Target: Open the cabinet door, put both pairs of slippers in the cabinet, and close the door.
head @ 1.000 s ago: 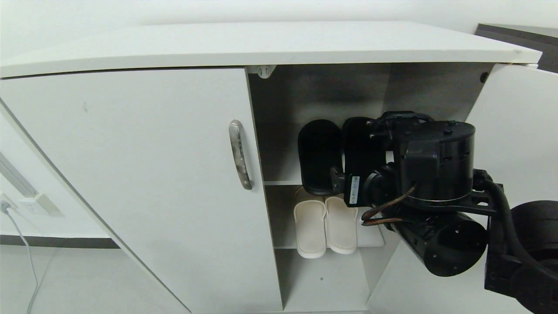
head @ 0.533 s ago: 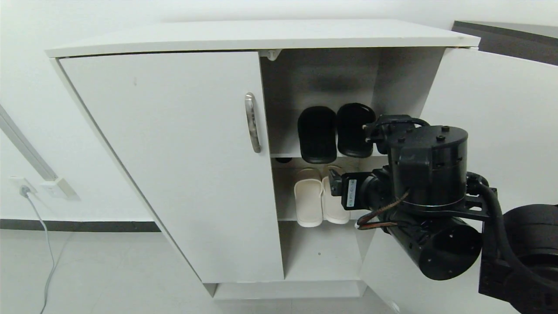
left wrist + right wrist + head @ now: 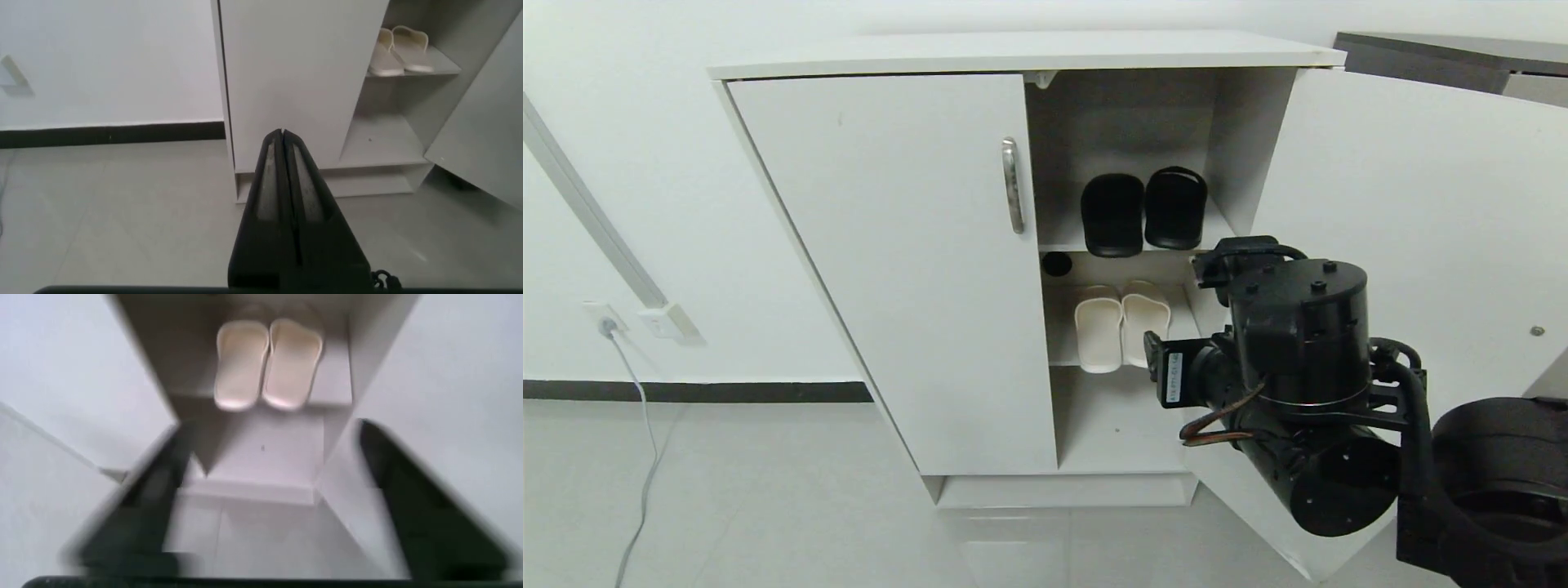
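Your cabinet (image 3: pixel 1013 51) stands with its right door (image 3: pixel 1405 212) swung wide and its left door (image 3: pixel 890 261) closed. 1 black pair of slippers (image 3: pixel 1141 211) sits on the upper shelf (image 3: pixel 1215 237), and 1 white pair (image 3: pixel 1121 325) sits on the middle shelf (image 3: pixel 1058 339). The left jaws are pressed together over the floor (image 3: pixel 122 212). The right jaws, blurred, look spread apart.

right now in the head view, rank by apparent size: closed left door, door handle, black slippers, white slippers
1. closed left door, largest by far
2. black slippers and white slippers, the pairs look about alike, not ranked
3. door handle, smallest
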Available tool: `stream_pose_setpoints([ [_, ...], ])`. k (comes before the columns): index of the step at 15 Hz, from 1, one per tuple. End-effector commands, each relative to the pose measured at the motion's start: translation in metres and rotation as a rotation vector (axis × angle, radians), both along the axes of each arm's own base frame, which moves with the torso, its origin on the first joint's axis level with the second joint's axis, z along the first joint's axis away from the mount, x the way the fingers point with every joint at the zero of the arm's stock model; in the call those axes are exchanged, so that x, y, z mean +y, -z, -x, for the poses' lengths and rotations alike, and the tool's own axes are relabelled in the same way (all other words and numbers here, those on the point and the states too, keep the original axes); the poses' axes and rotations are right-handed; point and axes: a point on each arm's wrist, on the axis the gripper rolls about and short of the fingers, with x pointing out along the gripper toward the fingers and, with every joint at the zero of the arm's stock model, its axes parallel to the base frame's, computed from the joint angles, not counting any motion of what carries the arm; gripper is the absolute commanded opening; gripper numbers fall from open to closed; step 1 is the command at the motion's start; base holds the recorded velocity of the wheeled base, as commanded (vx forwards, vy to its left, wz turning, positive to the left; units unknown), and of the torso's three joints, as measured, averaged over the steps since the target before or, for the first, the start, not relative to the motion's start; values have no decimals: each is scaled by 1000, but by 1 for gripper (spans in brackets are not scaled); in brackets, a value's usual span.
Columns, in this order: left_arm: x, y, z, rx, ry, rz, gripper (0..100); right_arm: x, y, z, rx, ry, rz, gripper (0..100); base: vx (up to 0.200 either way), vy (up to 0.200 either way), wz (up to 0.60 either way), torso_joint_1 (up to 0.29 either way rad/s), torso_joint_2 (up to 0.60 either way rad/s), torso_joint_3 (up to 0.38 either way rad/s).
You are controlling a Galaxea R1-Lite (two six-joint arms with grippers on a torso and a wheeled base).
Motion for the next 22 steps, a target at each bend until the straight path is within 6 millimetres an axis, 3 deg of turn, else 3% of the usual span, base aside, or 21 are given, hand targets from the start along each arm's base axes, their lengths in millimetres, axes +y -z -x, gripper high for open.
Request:
stream_pose_setpoints([
  [1, 0, 0, 0, 2, 1, -1, 0, 0, 9, 1, 25, -25, 23, 0, -200, 0, 0, -2, 2, 2],
  [3, 0, 0, 0, 1, 1, -3, 0, -2, 13, 2, 39, -69, 14, 0, -200, 0, 0, 5, 2, 2],
  [8, 0, 0, 0, 1, 1, -1, 0, -6, 26, 3, 20, -96, 53, 0, 0, 0, 0, 0, 0, 0],
  [22, 0, 0, 0, 2, 1, -1, 0, -6, 29, 2, 27, -93, 63, 0, 0, 0, 0, 0, 0, 0],
])
